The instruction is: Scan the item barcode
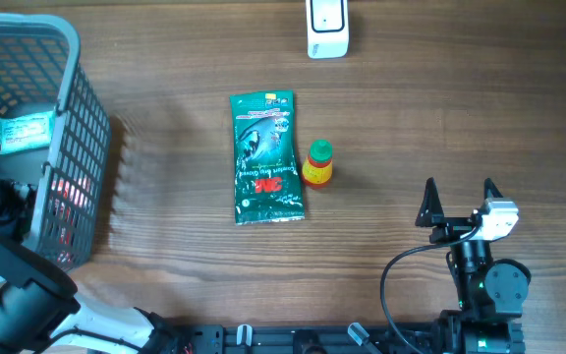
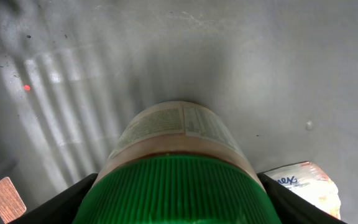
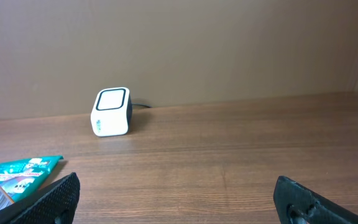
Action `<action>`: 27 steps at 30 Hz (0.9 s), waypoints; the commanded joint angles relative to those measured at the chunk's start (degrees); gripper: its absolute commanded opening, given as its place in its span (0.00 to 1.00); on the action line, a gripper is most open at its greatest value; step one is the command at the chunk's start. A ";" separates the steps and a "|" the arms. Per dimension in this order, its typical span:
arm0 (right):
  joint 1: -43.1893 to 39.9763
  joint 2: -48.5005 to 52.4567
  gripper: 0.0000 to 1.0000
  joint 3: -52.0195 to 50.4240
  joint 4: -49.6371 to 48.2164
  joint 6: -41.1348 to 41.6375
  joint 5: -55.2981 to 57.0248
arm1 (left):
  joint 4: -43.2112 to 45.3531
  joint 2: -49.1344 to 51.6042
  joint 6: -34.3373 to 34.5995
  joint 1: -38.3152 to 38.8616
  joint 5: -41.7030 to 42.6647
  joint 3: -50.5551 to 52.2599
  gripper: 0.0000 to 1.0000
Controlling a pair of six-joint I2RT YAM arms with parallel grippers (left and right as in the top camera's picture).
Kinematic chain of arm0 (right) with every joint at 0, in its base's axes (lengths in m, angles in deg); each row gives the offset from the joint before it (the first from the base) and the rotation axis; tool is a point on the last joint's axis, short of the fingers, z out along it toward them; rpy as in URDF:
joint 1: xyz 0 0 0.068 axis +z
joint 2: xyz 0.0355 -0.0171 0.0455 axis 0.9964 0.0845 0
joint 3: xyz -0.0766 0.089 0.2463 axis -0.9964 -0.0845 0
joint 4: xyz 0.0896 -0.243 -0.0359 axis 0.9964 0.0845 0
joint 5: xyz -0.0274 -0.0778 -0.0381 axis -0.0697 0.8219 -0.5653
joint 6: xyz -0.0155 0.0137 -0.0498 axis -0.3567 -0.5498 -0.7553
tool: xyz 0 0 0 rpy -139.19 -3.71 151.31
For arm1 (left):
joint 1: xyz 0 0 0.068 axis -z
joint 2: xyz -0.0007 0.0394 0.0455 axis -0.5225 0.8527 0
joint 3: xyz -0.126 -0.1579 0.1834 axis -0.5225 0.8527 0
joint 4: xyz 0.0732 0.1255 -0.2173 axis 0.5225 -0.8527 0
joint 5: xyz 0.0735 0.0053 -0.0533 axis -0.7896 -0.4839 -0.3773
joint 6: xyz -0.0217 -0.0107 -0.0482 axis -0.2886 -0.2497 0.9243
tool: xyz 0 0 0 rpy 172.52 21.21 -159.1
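Observation:
In the left wrist view a jar (image 2: 179, 134) with a ribbed green lid (image 2: 176, 186) and a pale printed label stands on the basket's grey floor. The lid fills the gap of my left gripper (image 2: 176, 208), whose black fingers (image 2: 73, 199) press on both its sides. From overhead that gripper is visible inside the grey basket (image 1: 67, 59). The white scanner (image 1: 327, 28) stands at the table's far edge and also shows in the right wrist view as the scanner (image 3: 111, 112). My right gripper (image 1: 458, 202) hovers open over bare wood at the front right, holding nothing.
A green packet (image 1: 266, 157) lies mid-table, with a small yellow and red bottle (image 1: 317, 163) capped in green just to its right. In the basket a tissue pack (image 2: 306, 183) lies beside the jar, and a green-labelled pack (image 1: 25, 131) rests there too.

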 commanded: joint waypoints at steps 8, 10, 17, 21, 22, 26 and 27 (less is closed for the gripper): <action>-0.13 -0.31 1.00 -0.15 -0.11 -0.57 0.81 | -0.68 -0.20 -0.04 -0.26 -0.59 -1.68 0.69; -0.13 -0.31 1.00 -0.15 -0.11 -0.59 0.81 | -1.44 -1.16 -0.04 -0.26 -0.57 -3.02 0.70; -0.13 -0.31 1.00 -0.15 -0.11 -0.59 0.81 | -4.26 -6.08 -0.04 -0.26 1.20 -8.50 0.70; -0.13 -0.28 1.00 -0.15 -0.11 -0.59 0.81 | -4.33 -10.60 -0.02 -0.26 7.65 -11.61 0.70; -0.13 -0.31 1.00 -0.15 -0.11 -0.59 0.81 | -4.33 -11.63 -0.02 -0.26 9.46 -12.39 0.70; -0.13 -0.31 1.00 -0.15 -0.11 -0.59 0.81 | -4.15 -15.78 -0.02 -0.20 17.57 -15.30 0.70; -0.13 -0.31 1.00 -0.15 -0.11 -0.59 0.81 | -3.85 -17.18 -0.02 -0.20 20.37 -15.76 0.70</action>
